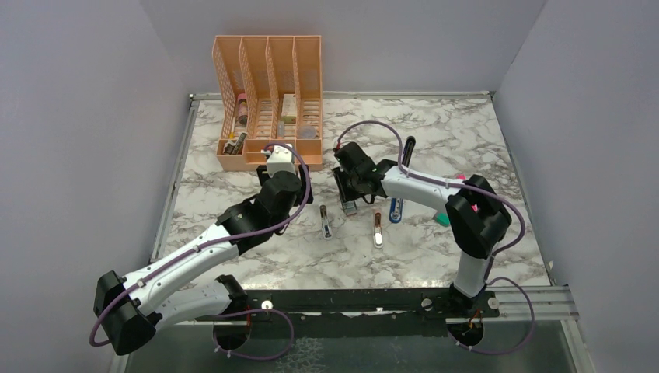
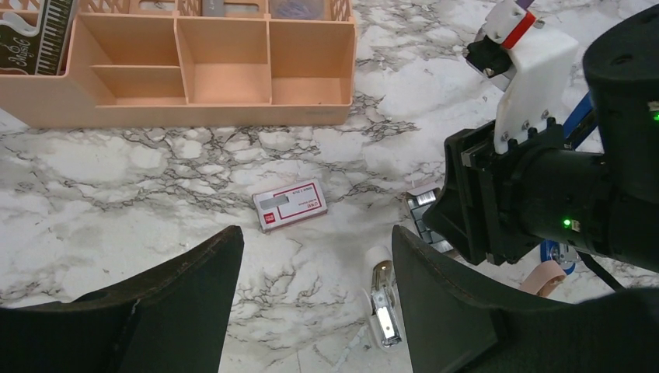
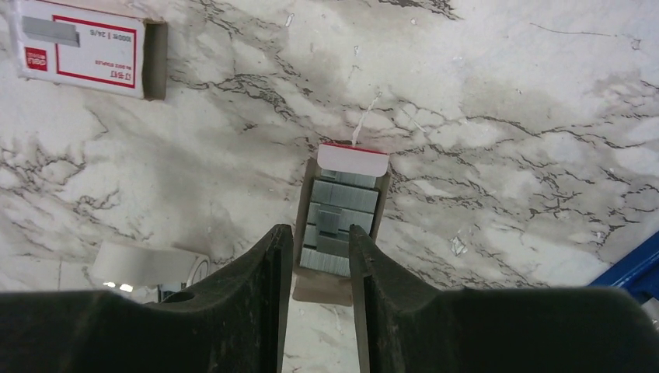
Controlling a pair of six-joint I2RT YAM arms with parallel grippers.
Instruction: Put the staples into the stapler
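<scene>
Staples (image 3: 343,203) – grey strips packed in an open brown card tray with a white, red-edged flap – lie on the grey-veined white marble table (image 1: 435,132), on the near side of the peach plastic slotted desk organiser (image 1: 268,101), off its right end. The tray's long axis runs away from the right gripper (image 3: 320,233), flap end farthest out. That gripper's black jaws stand narrowly parted over the tray's near end; whether they pinch a strip I cannot tell. The strips sit in uneven steps, some stacked on others.

The white cardboard box sleeve with a red border (image 2: 291,206) lies flat just in front of the organiser, its open end dark. The left gripper (image 2: 315,249) hangs over the table near it with jaws spread wide, touching nothing.

The slim blue-and-black stapler (image 1: 397,208) lies farther right of the organiser – its long axis roughly near-to-far. Two small slim silver-and-dark pieces (image 1: 326,223) (image 1: 378,231) lie nearer the arm bases, apart from the tray.
</scene>
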